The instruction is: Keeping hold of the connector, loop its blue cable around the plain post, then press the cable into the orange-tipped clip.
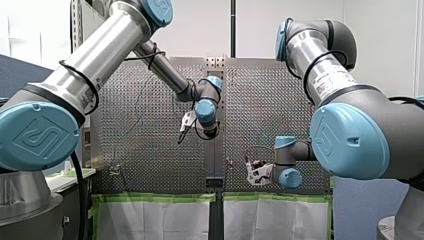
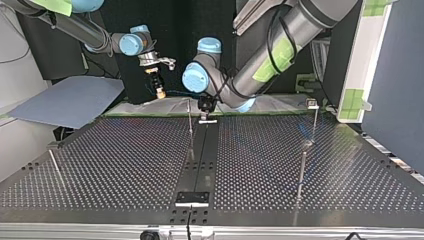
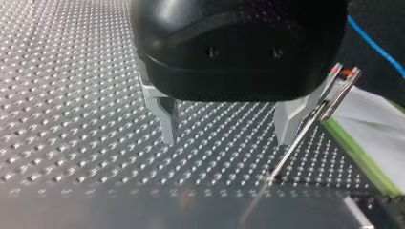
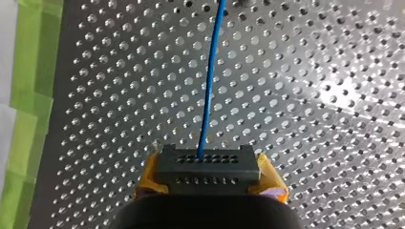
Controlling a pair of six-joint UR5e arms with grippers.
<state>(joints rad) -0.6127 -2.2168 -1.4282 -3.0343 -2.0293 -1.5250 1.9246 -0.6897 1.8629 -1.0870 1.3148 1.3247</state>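
Arms: two; left arm (image 1: 100, 55) and right arm (image 1: 325, 70), both reaching over the bench (image 2: 125, 165).
Tools: two; left tool (image 3: 229, 140), right tool (image 2: 160, 93).
Left tool: metal fingers (image 3: 167, 121) spread wide, holding nothing, just above the bench.
Right tool: clamped on the connector (image 4: 207, 164), yellow pads (image 4: 272, 183) at its two ends.
Connector: one, dark grey, near the green tape (image 4: 28, 95) along the bench edge.
Cable: one blue cable (image 4: 210, 81), leaves the connector's middle and runs ahead over the bench.
Clip: one orange-tipped clip (image 3: 345, 78) on a thin rod, just beside a left tool finger, outside the gap; contact, cannot tell.
Posts: four thin posts (image 2: 301, 170) upright in top view.
Bench: perforated metal, two plates, dark centre strip (image 2: 202, 155).
Room: white wall (image 1: 200, 30) behind; blue-grey sheet (image 2: 65, 100) at top view's left.
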